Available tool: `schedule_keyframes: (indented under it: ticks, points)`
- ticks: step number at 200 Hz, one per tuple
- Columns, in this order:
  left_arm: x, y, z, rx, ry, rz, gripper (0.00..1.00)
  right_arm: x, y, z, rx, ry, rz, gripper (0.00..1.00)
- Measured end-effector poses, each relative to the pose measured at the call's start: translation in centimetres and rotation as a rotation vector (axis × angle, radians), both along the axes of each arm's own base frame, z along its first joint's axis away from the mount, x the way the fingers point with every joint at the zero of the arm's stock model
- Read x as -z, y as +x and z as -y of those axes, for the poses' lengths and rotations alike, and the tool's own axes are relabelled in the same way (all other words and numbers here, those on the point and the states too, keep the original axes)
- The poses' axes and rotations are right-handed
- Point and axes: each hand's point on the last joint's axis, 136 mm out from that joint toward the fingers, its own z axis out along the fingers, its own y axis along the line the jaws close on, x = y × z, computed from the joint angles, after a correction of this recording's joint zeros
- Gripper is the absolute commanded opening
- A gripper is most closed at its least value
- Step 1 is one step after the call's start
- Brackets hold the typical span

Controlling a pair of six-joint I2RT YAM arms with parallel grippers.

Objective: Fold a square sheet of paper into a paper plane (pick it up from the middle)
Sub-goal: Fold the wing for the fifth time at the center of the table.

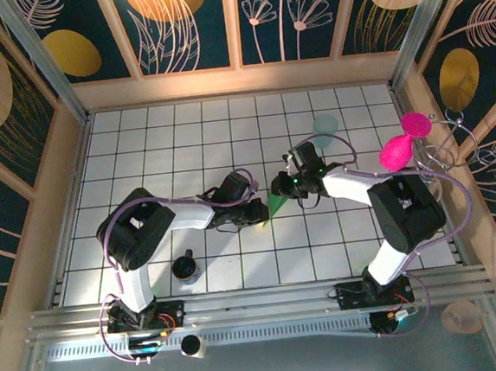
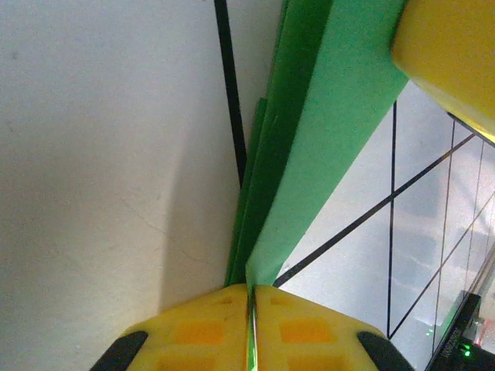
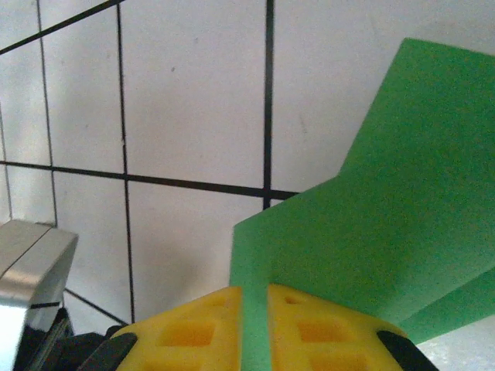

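Bright green paper (image 1: 275,205), folded into layered flaps, at mid-worktop (image 1: 140,143) between the two end effectors. From above, a small triangle tapering toward the near edge. Noted left end effector (image 1: 256,213) at the paper's left side and right end effector (image 1: 280,185) at its far side, both touching it, arms reaching inward from opposite sides. Left wrist view: left end effector (image 2: 251,292) closed narrow on the paper (image 2: 309,154), yellow pads pressed together with only a thin green edge between them; paper running away from the pads as a long strip of several layers, over a black grid line; a further yellow pad (image 2: 448,54) at the paper's far end. Right wrist view: right end effector (image 3: 254,297) likewise closed narrow, a green flap visible through the gap between its yellow pads; paper (image 3: 387,201) spreading up and to the right of the pads as a broad angled panel above the white tiles. Contact between the paper's lower edge and the worktop: not determinable. Also recorded: pale teal cup (image 1: 325,127) well apart toward the far side; small dark container (image 1: 186,267) near the left arm's base.
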Motion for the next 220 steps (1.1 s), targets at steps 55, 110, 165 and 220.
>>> schedule_keyframes:
  ticks: [55, 110, 165, 220]
  points:
    - [-0.1, 0.1, 0.0, -0.008, -0.002, 0.0, 0.15, 1.0, 0.2, 1.0, 0.037, -0.042, -0.019, 0.17]
    - [-0.1, 0.2, -0.1, -0.016, 0.002, 0.002, 0.15, 1.6, 0.4, 1.6, 0.066, -0.052, -0.039, 0.17]
    - [-0.1, 0.3, -0.3, -0.029, 0.005, 0.004, 0.14, 2.2, 0.5, 2.0, 0.081, -0.067, -0.053, 0.17]
    - [-0.1, 0.3, -0.4, -0.036, 0.001, 0.002, 0.14, 2.6, 0.4, 2.5, 0.093, -0.076, -0.063, 0.17]
